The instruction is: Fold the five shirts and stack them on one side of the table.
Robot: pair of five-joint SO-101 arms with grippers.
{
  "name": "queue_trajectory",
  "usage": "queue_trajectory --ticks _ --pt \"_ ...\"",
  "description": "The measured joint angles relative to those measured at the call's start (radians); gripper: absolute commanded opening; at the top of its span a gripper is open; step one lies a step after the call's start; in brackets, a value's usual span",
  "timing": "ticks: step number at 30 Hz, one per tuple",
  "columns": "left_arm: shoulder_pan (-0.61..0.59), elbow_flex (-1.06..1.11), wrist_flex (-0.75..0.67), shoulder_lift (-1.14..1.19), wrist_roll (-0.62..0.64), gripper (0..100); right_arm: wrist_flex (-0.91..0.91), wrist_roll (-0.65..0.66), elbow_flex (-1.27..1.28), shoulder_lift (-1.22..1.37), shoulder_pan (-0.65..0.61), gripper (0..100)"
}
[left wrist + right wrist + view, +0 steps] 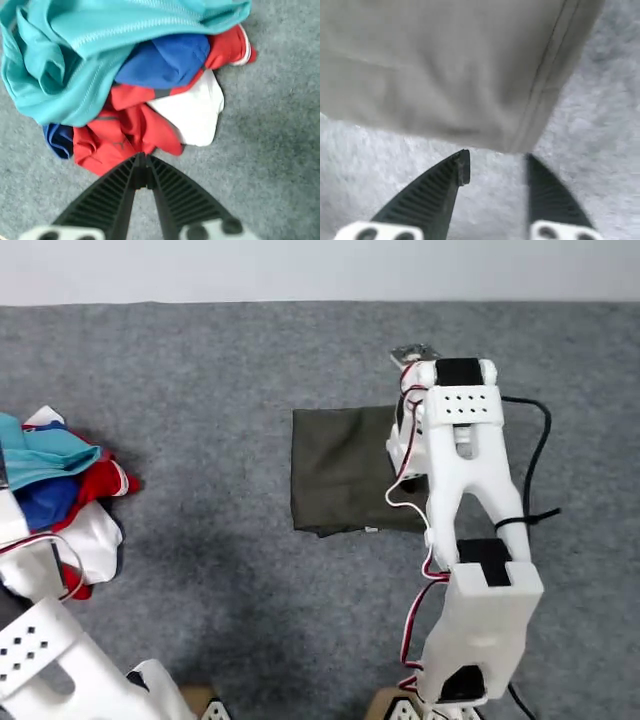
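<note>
1. High view: The grey table (200, 380) seen from above. A folded olive shirt (340, 470) lies flat near the centre, and my right arm (468, 480) stretches over its right edge. A crumpled pile of shirts (60, 490) in teal, blue, red and white sits at the table's left edge, well apart from the olive one. My left arm (50, 650) stands beside it at the near corner. From up here I cannot tell how either pincer stands.

2. Left wrist view: This close view settles that for my left pincer (142, 167). Its fingers are pressed together with nothing between them, right at the edge of the pile. The layers separate here: a teal shirt (100, 45) on top, a blue shirt (170, 62) under it, a white shirt (195, 112) to one side, and a red shirt (125, 130) nearest my tips. I cannot tell whether they touch it.

3. Right wrist view: My right pincer (497, 167) is spread, with a clear gap between its fingers, and holds nothing. A hemmed corner of the olive shirt (445, 65) lies just ahead of the tips, with grey table below.
</note>
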Motion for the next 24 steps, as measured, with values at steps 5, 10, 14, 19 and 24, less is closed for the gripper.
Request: queue_trajectory --ticks 5,10,14,19,24 --pt "0.035 0.014 -0.032 0.000 0.000 1 -0.077 -0.158 0.000 0.106 -0.012 37.4" --pt "0.092 0.014 -0.040 0.000 0.000 1 -0.150 -0.209 0.000 0.164 -0.032 37.4" --pt "0.124 0.014 -0.074 0.000 0.000 1 -0.198 -0.215 0.000 0.221 -0.034 37.3" --pt "0.130 0.054 -0.103 0.000 0.000 1 -0.222 -0.245 -0.018 0.293 -0.035 34.7" --pt "0.130 0.077 -0.104 0.000 0.000 1 -0.201 -0.247 -0.060 0.333 -0.037 10.0"
